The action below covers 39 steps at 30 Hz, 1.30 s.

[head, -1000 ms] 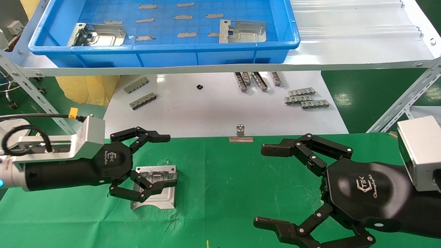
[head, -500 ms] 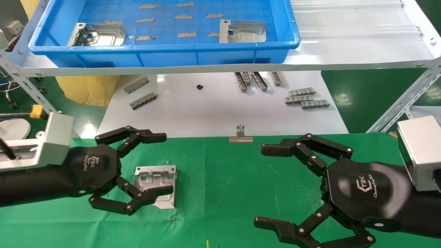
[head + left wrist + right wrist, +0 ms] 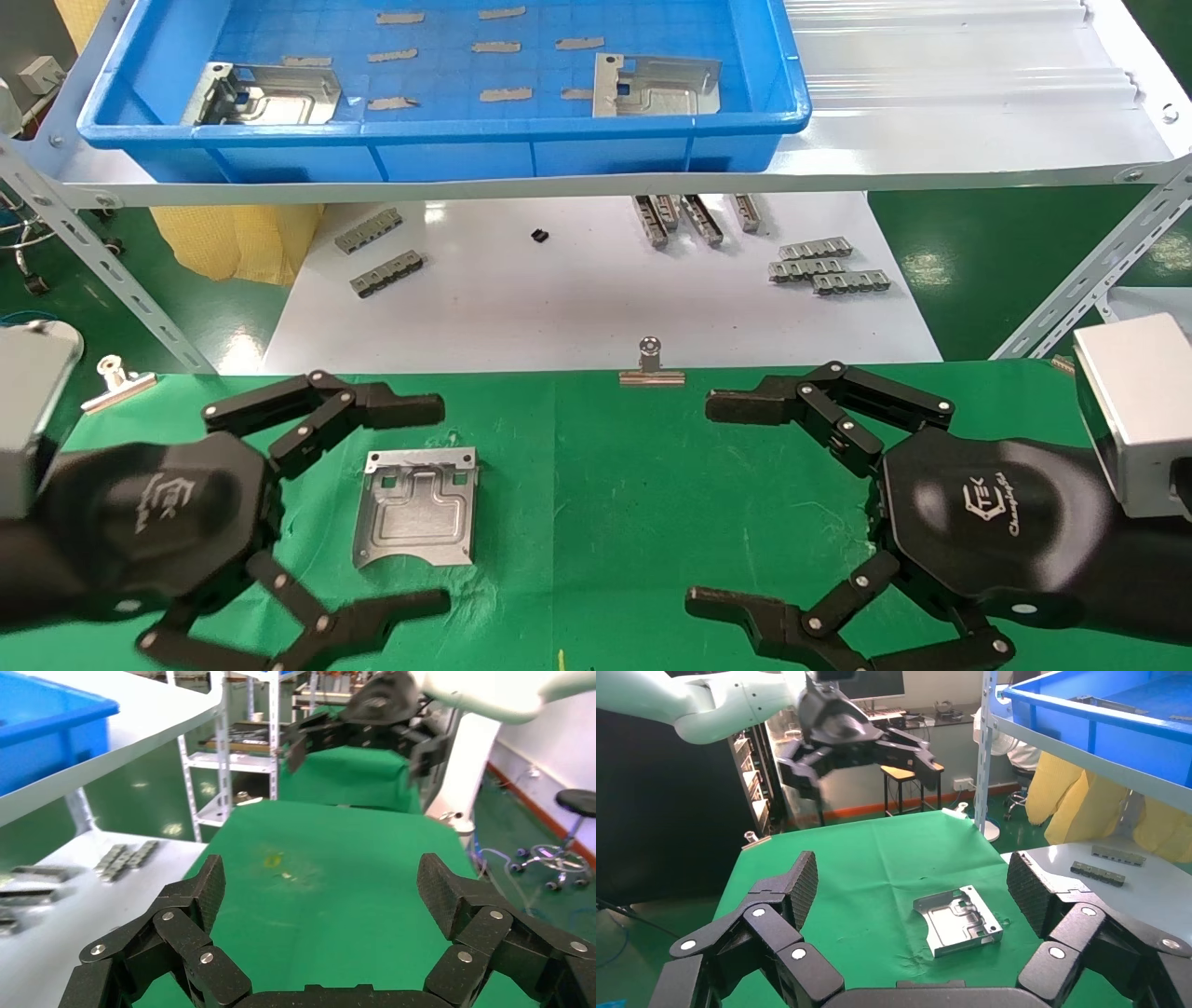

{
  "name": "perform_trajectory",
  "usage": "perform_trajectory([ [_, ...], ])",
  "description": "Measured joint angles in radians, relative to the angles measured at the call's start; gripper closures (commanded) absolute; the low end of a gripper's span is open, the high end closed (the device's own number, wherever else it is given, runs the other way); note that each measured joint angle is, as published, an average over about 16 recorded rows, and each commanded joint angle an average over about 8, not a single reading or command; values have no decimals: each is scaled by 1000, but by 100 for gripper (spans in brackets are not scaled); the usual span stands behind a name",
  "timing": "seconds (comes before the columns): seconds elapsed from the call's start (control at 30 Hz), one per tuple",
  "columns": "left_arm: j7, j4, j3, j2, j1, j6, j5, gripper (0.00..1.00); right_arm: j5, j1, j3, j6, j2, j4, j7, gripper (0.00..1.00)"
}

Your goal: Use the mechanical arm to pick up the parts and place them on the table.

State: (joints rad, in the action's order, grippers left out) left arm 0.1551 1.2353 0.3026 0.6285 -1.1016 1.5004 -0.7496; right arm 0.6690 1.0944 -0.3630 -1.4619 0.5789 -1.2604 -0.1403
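One silver part [image 3: 416, 508] lies flat on the green table [image 3: 605, 485], left of centre; it also shows in the right wrist view [image 3: 958, 919]. Two more parts [image 3: 265, 93] [image 3: 655, 85] lie in the blue tray [image 3: 447, 140] on the upper shelf. My left gripper [image 3: 424, 503] is open and empty, raised at the near left, apart from the part on the table. My right gripper [image 3: 717, 503] is open and empty over the cloth at the near right. The left wrist view shows my open fingers [image 3: 200, 892] over bare green cloth.
Several small grey slotted strips [image 3: 829, 266] [image 3: 377, 252] lie on the glossy white board [image 3: 577, 289] behind the table. Silver binder clips [image 3: 651, 365] [image 3: 116, 382] sit at the cloth's far edge. Slanted metal shelf struts [image 3: 112, 270] [image 3: 1090, 270] stand at both sides.
My left gripper has risen and drawn back toward the near left. The part now lies uncovered on the cloth. The right arm has not moved.
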Motion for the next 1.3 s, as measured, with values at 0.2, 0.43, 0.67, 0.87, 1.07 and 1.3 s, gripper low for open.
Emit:
perform_trajectory([
  [0.2, 37, 65, -30, -23, 36, -6, 26, 0, 0, 0, 0, 0, 0, 0, 0, 0],
  [0.43, 45, 82, -38, -29, 46, -8, 34, 0, 0, 0, 0, 0, 0, 0, 0, 0],
  [0.67, 39, 68, -32, -24, 38, -7, 28, 0, 0, 0, 0, 0, 0, 0, 0, 0],
  [0.87, 37, 60, -29, -21, 34, -6, 24, 0, 0, 0, 0, 0, 0, 0, 0, 0],
  [1.07, 35, 56, -26, -20, 31, -6, 22, 0, 0, 0, 0, 0, 0, 0, 0, 0],
  [1.3, 34, 52, -25, -19, 29, -5, 21, 0, 0, 0, 0, 0, 0, 0, 0, 0],
])
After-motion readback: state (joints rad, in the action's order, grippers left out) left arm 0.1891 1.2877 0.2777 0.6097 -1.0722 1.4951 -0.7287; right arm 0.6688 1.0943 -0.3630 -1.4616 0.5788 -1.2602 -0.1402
